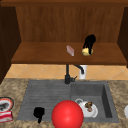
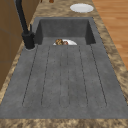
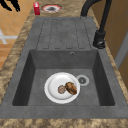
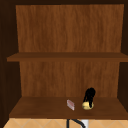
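Observation:
My right hand (image 1: 89,41) reaches down onto the lower cabinet shelf (image 1: 45,56), its fingers curled over a small yellow round thing (image 1: 86,52) resting on the board. In the upper view the same hand (image 4: 89,95) stands over the yellow thing (image 4: 87,105). A small pink box (image 1: 70,50) lies on the shelf just left of it. My left hand (image 1: 38,113) hovers in front of the counter, fingers relaxed and holding nothing; the right side view catches this hand (image 3: 10,4) at the top left corner.
A big red ball (image 1: 67,115) shows in front of me. A white plate with food (image 3: 62,87) lies in the basin beside the drain (image 3: 82,80). The black faucet (image 1: 67,75) stands behind. A red box (image 3: 36,8) and plate (image 3: 51,8) lie left; another white plate (image 2: 81,8) right.

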`<action>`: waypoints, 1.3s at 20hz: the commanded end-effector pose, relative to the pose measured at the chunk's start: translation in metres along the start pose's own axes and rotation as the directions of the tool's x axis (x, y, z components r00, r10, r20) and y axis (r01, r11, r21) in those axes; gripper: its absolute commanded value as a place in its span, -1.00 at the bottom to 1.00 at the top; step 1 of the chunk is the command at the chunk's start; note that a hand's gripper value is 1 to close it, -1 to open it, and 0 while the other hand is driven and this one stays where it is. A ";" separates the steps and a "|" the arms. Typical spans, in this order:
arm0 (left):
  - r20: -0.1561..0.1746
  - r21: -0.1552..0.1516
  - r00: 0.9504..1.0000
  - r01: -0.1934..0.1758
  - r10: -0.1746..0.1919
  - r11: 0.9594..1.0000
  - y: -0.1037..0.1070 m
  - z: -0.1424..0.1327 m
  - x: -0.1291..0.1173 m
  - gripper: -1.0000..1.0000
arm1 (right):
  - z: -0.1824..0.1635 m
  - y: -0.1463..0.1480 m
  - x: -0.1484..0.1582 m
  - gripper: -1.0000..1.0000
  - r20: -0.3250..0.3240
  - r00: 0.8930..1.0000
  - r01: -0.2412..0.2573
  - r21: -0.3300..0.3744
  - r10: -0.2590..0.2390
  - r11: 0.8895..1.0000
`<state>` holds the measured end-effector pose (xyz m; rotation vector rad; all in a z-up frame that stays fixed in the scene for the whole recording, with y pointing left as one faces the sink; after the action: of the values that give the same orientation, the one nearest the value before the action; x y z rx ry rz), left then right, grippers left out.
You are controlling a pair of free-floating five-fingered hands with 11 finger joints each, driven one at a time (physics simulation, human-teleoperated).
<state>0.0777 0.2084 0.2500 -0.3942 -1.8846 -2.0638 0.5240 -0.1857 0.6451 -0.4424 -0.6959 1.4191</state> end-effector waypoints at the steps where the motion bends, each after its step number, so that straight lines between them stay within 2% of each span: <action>1: 0.000 0.000 1.000 0.000 0.000 1.000 0.000 0.000 0.000 0.00 | 0.017 -0.026 0.005 -1.00 -0.047 0.999 -0.012 -0.008 0.012 1.000; 4: 0.000 0.000 1.000 0.000 0.000 1.000 0.000 0.000 0.000 0.00 | 0.035 -0.039 0.006 -1.00 -0.051 0.998 -0.022 0.005 0.022 1.000; 7: 0.000 0.000 1.000 0.000 0.000 1.000 0.000 0.000 0.000 0.00 | 0.051 -0.049 0.004 -1.00 -0.051 0.999 -0.010 -0.029 0.008 1.000; 10: 0.000 0.000 1.000 0.000 0.000 1.000 0.000 0.000 0.000 0.00 | 0.067 -0.047 0.001 -1.00 -0.052 0.999 0.007 -0.097 -0.012 0.995; 16: 0.000 0.000 1.000 0.000 0.000 1.000 0.000 0.000 0.000 0.00 | 0.091 -0.040 -0.004 -1.00 -0.045 0.999 -0.012 -0.229 0.002 0.973; 24: 0.000 0.000 1.000 0.000 0.000 1.000 0.000 0.000 0.000 0.00 | 0.128 -0.012 -0.012 -1.00 -0.048 0.999 -0.022 -0.345 0.006 0.938; 26: 0.000 0.000 1.000 0.000 0.000 1.000 0.000 0.000 0.000 0.00 | 0.138 -0.006 -0.015 -1.00 -0.051 0.999 -0.021 -0.358 0.003 0.934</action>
<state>0.0777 0.2084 0.2500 -0.3942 -1.8846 -2.0638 0.4523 -0.2133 0.7451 -0.7311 -0.9081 1.3283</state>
